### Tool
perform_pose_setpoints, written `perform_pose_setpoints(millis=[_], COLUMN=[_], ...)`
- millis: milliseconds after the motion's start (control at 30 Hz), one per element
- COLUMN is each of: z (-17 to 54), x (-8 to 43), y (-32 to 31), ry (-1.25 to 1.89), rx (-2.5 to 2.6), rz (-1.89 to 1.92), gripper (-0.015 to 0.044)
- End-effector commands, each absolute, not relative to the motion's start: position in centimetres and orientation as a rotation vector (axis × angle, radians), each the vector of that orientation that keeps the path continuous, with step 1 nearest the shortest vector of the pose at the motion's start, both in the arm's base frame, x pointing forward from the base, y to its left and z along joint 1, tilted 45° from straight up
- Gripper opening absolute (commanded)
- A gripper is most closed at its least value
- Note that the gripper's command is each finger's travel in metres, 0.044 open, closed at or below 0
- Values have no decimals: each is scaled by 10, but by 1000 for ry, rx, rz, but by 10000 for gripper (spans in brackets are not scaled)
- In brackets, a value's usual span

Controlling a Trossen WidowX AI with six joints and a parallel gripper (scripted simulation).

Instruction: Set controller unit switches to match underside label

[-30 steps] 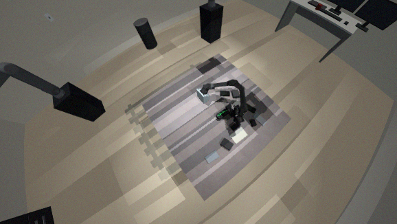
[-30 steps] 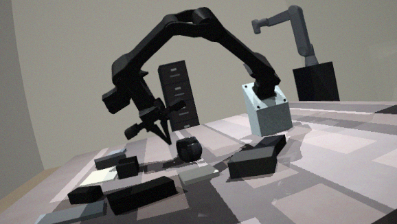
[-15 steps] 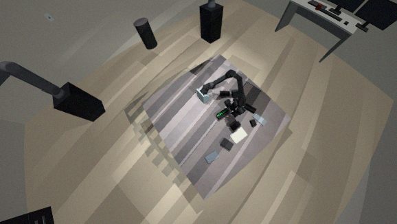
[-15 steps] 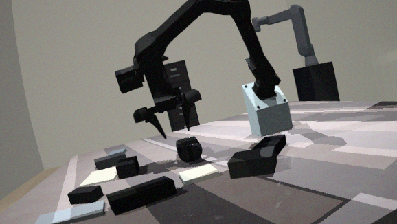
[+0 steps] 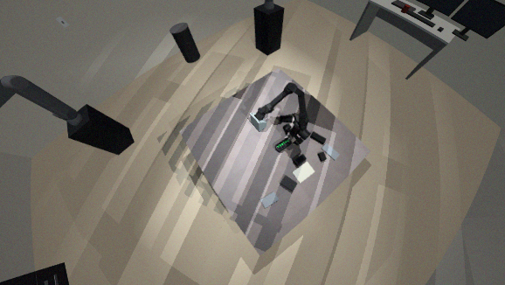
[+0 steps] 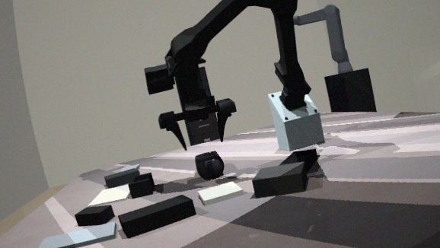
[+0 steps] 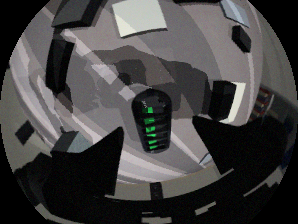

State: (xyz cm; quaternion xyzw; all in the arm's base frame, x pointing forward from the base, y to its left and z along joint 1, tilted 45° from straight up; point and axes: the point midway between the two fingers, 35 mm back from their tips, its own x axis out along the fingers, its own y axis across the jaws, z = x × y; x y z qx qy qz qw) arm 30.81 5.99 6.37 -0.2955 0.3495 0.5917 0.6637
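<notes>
The dark grey controller unit (image 5: 283,144) (image 6: 209,165) (image 7: 151,122) sits on the bench with its switch side up. In the wrist view it lies lengthwise between the fingers, with green patches in a row along its top. Several switches show green; each one's exact tilt is too small to tell. The underside label is hidden. My gripper (image 6: 204,145) (image 7: 158,124) is open and empty, pointing down. Its fingertips hang above the unit, with a gap between them and its top in the exterior view.
My arm's pale blue base box (image 5: 259,122) (image 6: 303,129) stands behind. A dark grey module (image 6: 279,180) and a small cream plate (image 6: 220,192) lie near the unit. A long black block (image 5: 318,137) (image 6: 157,217), a cream card (image 5: 303,171) (image 7: 140,17) and light blue plates lie farther off.
</notes>
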Motion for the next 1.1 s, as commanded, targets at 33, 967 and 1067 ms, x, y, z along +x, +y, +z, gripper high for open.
perform_pose_setpoints(millis=[33,967,1067], z=[56,27,26], x=[307,309,309], y=[65,98,98], ry=[800,801,801], rx=[-667,-669,-669], rz=[1336,1341,1341], gripper=[440,440,414])
